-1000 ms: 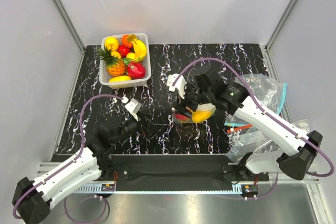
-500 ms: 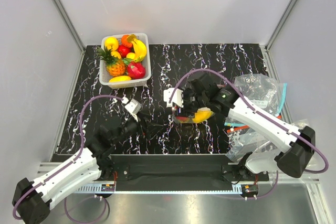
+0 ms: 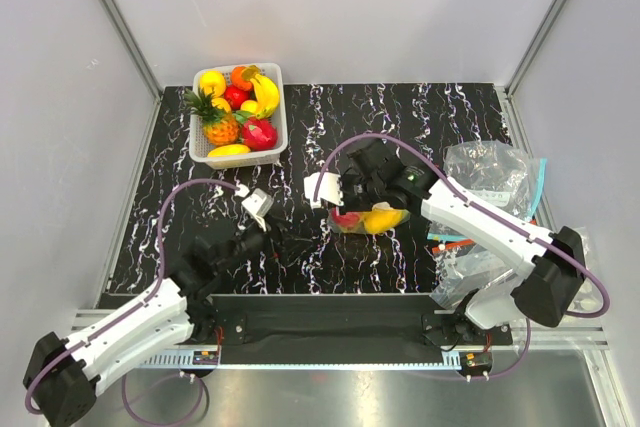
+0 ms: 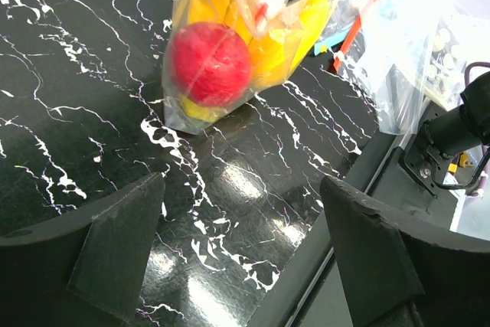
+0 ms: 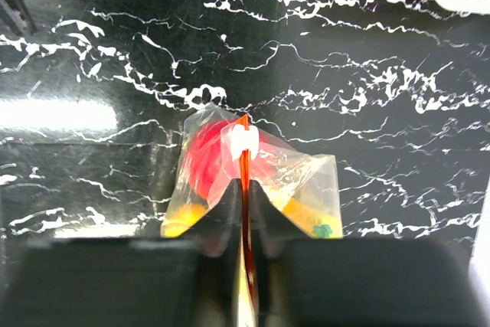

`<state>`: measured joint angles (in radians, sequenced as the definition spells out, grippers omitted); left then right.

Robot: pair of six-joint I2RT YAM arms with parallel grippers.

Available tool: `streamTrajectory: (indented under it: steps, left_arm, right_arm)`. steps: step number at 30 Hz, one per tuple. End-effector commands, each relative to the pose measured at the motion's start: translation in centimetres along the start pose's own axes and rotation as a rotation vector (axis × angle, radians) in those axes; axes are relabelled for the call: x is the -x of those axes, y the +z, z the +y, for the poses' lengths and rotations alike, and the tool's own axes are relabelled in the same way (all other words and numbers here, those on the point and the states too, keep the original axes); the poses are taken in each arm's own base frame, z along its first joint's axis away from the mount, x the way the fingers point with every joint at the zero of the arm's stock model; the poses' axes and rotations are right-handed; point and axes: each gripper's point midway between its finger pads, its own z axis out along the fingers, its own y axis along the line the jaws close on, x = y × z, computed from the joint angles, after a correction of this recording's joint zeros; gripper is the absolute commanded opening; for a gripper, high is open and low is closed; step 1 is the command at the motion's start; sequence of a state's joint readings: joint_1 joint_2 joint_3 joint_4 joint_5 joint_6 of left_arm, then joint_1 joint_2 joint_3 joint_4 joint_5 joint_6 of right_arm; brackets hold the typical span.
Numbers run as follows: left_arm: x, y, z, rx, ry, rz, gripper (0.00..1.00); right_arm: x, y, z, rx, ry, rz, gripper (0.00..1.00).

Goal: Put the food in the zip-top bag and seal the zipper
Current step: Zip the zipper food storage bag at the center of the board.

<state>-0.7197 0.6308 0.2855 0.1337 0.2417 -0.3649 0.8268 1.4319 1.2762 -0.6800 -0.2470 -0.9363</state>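
The zip-top bag (image 3: 368, 219) lies mid-table, holding food: a red apple (image 4: 208, 63) and yellow banana pieces (image 4: 287, 32). In the right wrist view the apple (image 5: 205, 160) shows through the clear plastic, with yellow fruit (image 5: 184, 216) below it. My right gripper (image 5: 245, 193) is shut on the orange-red zipper (image 5: 244, 165), just behind its white slider (image 5: 243, 141), and holds the bag's mouth edge up. From above, that gripper (image 3: 350, 199) sits over the bag's left end. My left gripper (image 4: 243, 189) is open and empty, low over the table, left of the bag (image 4: 230, 44).
A white basket (image 3: 281, 117) with several toy fruits stands at the back left. Other clear bags (image 3: 490, 172), one with a teal zipper strip (image 3: 540, 182), are heaped at the right edge. The table's near rail (image 4: 360, 174) is close to my left gripper.
My right gripper has come down to the bag's mouth and shut on the zipper strip. The bag has shifted a little. The left arm has barely moved.
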Motion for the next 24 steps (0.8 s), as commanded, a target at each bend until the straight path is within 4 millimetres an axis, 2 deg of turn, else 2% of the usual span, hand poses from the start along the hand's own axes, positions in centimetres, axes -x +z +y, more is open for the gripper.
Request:
streamTrajectory:
  steps: [1,5,9,10,17,24]
  left_arm:
    - [3.6,0.4,-1.8,-0.068,0.038,-0.098,0.89]
    - [3.7,1.5,-2.0,-0.094,0.040,-0.091,0.89]
    - [4.9,2.5,-2.5,-0.120,0.054,-0.117,0.88]
    - [5.7,2.6,-2.8,-0.135,0.063,-0.146,0.88]
    - [7.4,3.6,-4.3,-0.227,0.115,-0.211,0.87]
    - [8.6,3.7,-5.1,-0.283,0.202,-0.300,0.86]
  right_arm:
    - [2.2,-1.5,-1.4,-0.040,-0.036,-0.049,0.03]
    - [2.7,-1.9,-0.9,-0.005,-0.025,-0.064,0.00]
    - [2.9,-2.2,-0.7,-0.014,-0.001,-0.081,0.00]
    - [2.9,-2.3,-0.6,-0.019,0.008,-0.088,0.00]
    - [5.1,-5.2,-0.6,-0.096,0.008,-0.222,0.00]
    - [6.0,-7.4,-0.4,-0.143,0.030,-0.284,0.00]
